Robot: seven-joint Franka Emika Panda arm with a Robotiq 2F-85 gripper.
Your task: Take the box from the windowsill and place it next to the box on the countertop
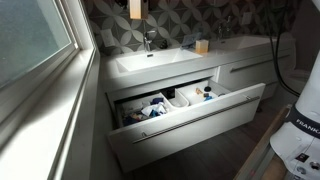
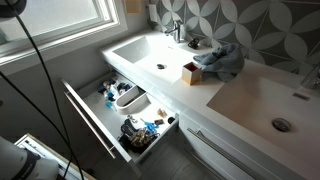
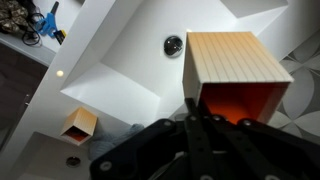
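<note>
Wrist view: gripper (image 3: 200, 120) fingers nearly closed, pinching the near wall of the ribbed box (image 3: 232, 62), orange open side toward the camera, held in the air above the basin (image 3: 120, 60) and its drain (image 3: 173, 44). Small box (image 3: 80, 122) sits further off on the countertop (image 2: 200, 90) between the two basins, a blue cloth (image 2: 222, 60) touching it on the side away from the window. Below, the open drawer (image 1: 200, 120) is full of clutter; faucet (image 2: 178, 30) and windowsill (image 1: 60, 110) lie beyond
</note>
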